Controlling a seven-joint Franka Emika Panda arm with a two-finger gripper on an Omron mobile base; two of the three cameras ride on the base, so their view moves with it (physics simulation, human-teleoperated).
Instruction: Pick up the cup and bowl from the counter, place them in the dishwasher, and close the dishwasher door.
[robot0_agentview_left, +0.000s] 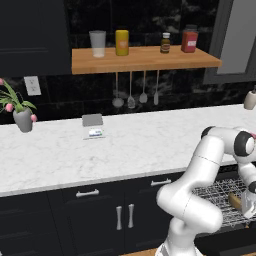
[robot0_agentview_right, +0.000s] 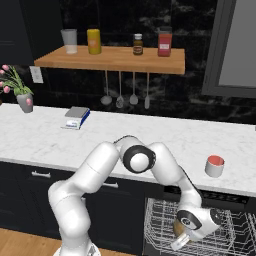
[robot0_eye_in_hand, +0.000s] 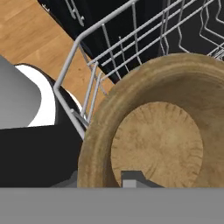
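The arm is reaching down off the front of the counter (robot0_agentview_right: 150, 137) into the pulled-out silver wire rack (robot0_agentview_right: 160, 220) of the dishwasher (robot0_agentview_right: 235, 200), where the gripper (robot0_agentview_right: 181, 242) is sitting low among the wires. A wooden bowl (robot0_eye_in_hand: 166, 131) is lying in the rack right under the hand, with one finger (robot0_eye_in_hand: 131, 178) showing just inside its near rim; whether the jaws are pinching that rim or standing clear of it, I cannot tell. The cup (robot0_agentview_right: 215, 166), grey with a red inside, is standing upright on the counter above the rack. Farther left, a small scale (robot0_agentview_right: 76, 118) and a potted plant (robot0_agentview_right: 20, 95) are sitting well apart from the arm. Jars are lining the wooden shelf (robot0_agentview_right: 110, 57), utensils hanging beneath it.
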